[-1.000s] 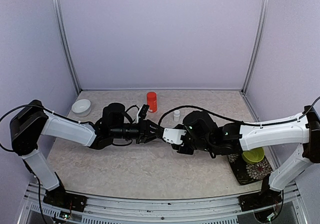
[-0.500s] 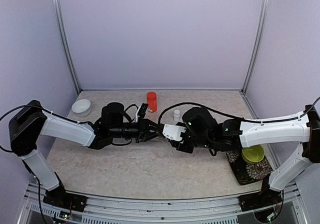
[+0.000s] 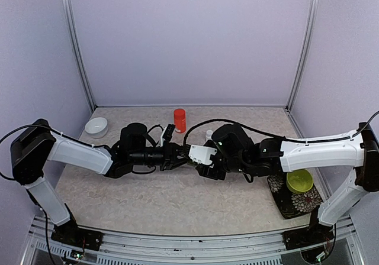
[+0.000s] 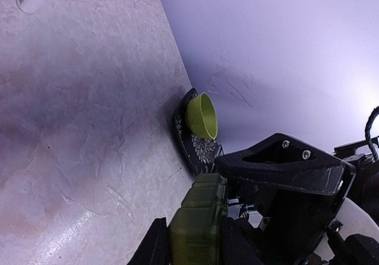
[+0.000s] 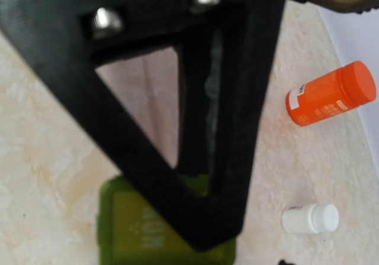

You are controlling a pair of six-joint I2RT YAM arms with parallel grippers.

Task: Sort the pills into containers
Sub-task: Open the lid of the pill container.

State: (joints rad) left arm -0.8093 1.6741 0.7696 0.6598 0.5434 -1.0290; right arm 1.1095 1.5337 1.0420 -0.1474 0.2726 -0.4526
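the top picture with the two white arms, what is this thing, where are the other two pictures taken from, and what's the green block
It's a robot: a left arm and a right arm bolted to a table. The wide picture looks down from above and behind them. The other two come from a camera on each wrist, so each shows its own claw up close. The left claw is shut on the green block, a pill box. The right claw is right at the box; whether it grips it isn't clear. On the table are an orange bottle, a small white bottle, a white bowl, and a green bowl on a patterned mat.
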